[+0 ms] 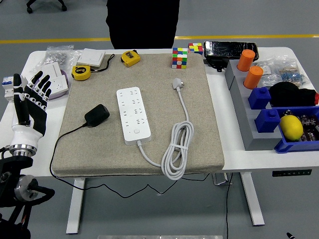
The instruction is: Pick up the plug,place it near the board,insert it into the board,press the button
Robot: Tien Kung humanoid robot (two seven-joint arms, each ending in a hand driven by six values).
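A black plug adapter (97,115) lies on the beige mat (199,134), its thin black cable trailing off the mat's left front. To its right lies the white power strip (133,115), lengthwise, with its button near the front end. The strip's own white cord (178,149) coils at the right and ends in a white plug (178,83). My left hand (30,97) stands upright over the table's left edge, fingers spread, holding nothing. It is well left of the black plug. The right hand is out of view but for a fingertip.
A person in black (141,22) stands at the far side, hands out of sight. Two yellow tape measures (80,72), a white box (91,58) and puzzle cubes (179,58) line the back. Blue bins (294,130), orange cups (253,77) and a lemon (291,127) fill the right.
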